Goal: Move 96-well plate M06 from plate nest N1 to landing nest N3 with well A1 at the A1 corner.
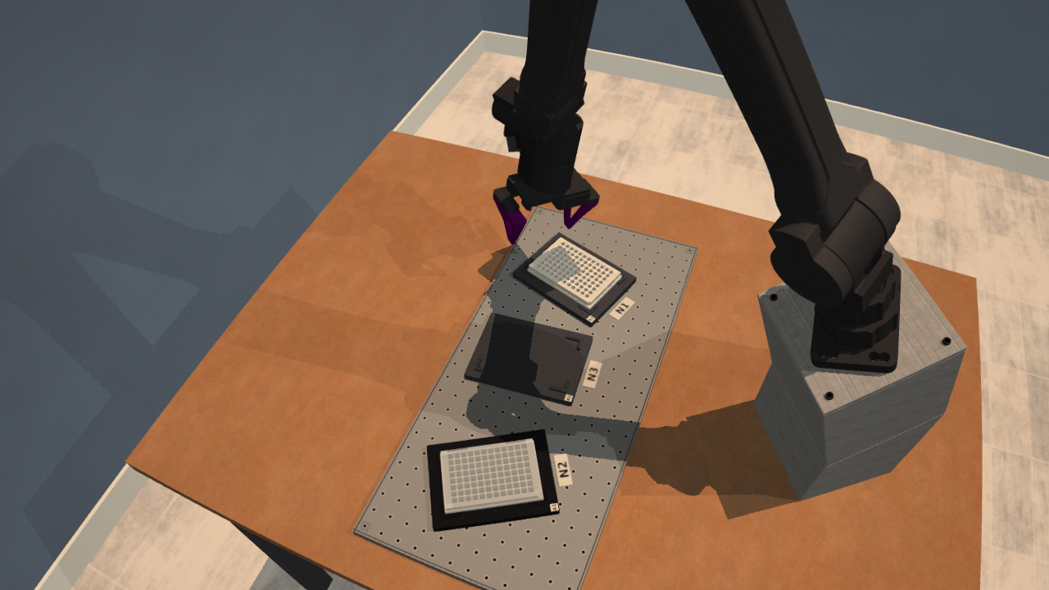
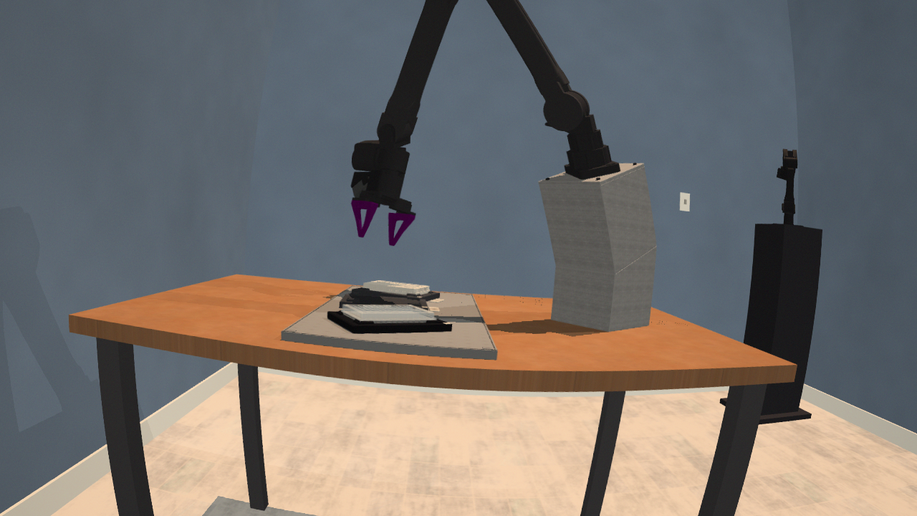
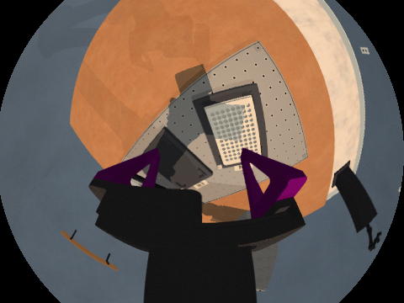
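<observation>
- The gripper (image 2: 382, 224) is hanging well above the tabletop (image 2: 192, 307), over the far end of the deck (image 1: 645, 344); its purple fingers (image 2: 362, 216) are standing spread to their widest and holding nothing.
- Plate M06 (image 1: 573, 274) is sitting in nest N1 (image 1: 610, 296), the farthest of the three nests, right way up with its wells showing.
- Nest N3 (image 1: 513, 356) is lying vacant in the middle, and M09 (image 1: 489, 475) is resting in N2 (image 1: 438, 506) at the near end, well apart from the arm.
- The plate is looking like a light, stiff moulded piece with smooth walls, so it is likely to slip or tilt under an off-centre pinch.
- The sensible hold is probably across its two long sides, near the middle of their length, low on the skirt, so that it is lifting level out of the nest.
- In the wrist view the plate (image 3: 234, 133) is lying just beyond the fingertips, so a descent is still needed before closing.
</observation>
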